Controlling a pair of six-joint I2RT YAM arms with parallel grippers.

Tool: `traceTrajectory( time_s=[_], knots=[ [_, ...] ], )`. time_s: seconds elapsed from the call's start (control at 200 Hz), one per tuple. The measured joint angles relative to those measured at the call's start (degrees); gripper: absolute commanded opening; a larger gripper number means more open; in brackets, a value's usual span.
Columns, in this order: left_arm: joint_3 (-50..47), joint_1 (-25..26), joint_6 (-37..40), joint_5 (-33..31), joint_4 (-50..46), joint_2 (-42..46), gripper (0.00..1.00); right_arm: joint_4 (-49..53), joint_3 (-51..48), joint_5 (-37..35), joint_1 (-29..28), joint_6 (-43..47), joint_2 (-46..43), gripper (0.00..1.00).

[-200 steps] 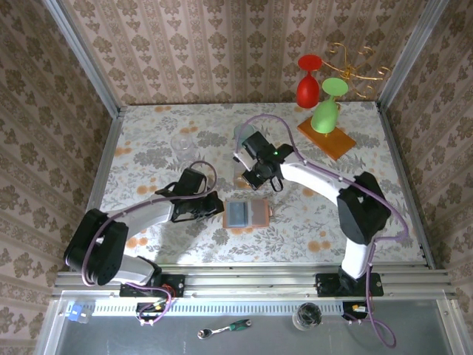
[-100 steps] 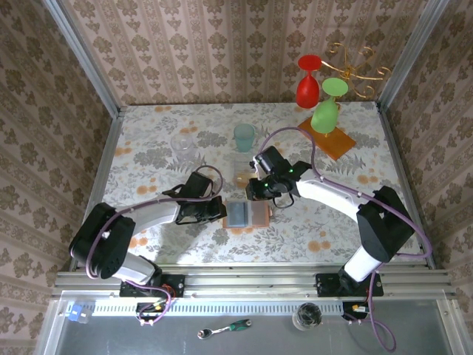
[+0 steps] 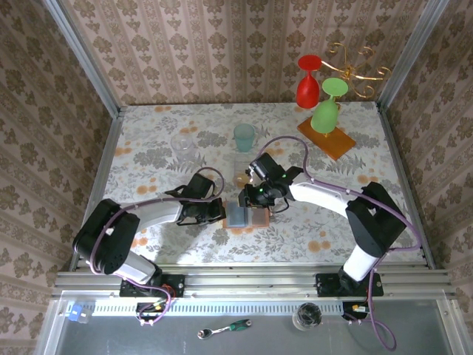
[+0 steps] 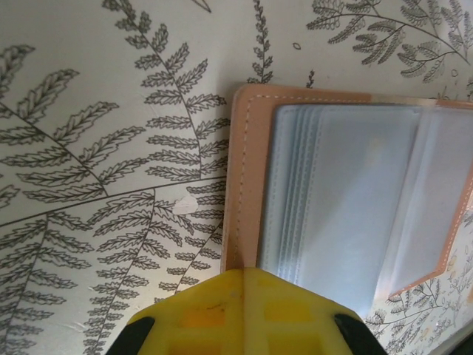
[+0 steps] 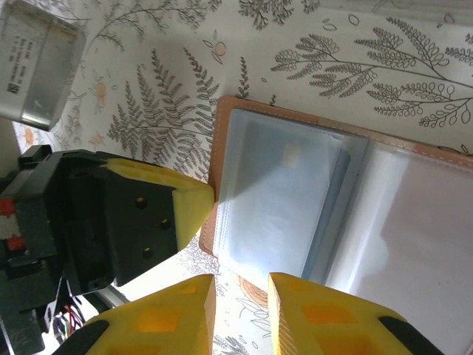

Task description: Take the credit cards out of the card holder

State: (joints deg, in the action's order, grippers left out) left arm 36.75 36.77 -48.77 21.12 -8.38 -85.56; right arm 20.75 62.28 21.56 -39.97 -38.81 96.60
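While the left gripper, pressed shut, bears on the left edge of the holder at mid-frame, the right gripper hangs slightly spread beside it. Card looks thin, stiff, likely slick in its clear sleeve — pinch an exposed edge.

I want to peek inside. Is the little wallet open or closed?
Open: the card holder lies spread flat, pockets facing up.
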Motion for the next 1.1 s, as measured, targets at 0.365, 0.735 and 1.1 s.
traceTrajectory(
  time_s=[0.365, 0.735, 1.1],
  knots=[
    [0.0, 0.0, 0.0, 0.0, 0.3, -0.7, 0.00, -1.1, 0.0, 1.2, -1.2, -2.2, 3.7, 0.31],
    [-0.5, 0.0, 0.0, 0.1, 1.2, -0.6, 0.00, -3.1, 1.2, 3.0, -1.9, -4.5, 7.7, 0.32],
    [-0.7, 0.0, 0.0, 0.1, 1.4, -0.6, 0.00, -3.9, 2.6, 2.9, -1.9, -4.9, 9.9, 0.33]
  ],
)
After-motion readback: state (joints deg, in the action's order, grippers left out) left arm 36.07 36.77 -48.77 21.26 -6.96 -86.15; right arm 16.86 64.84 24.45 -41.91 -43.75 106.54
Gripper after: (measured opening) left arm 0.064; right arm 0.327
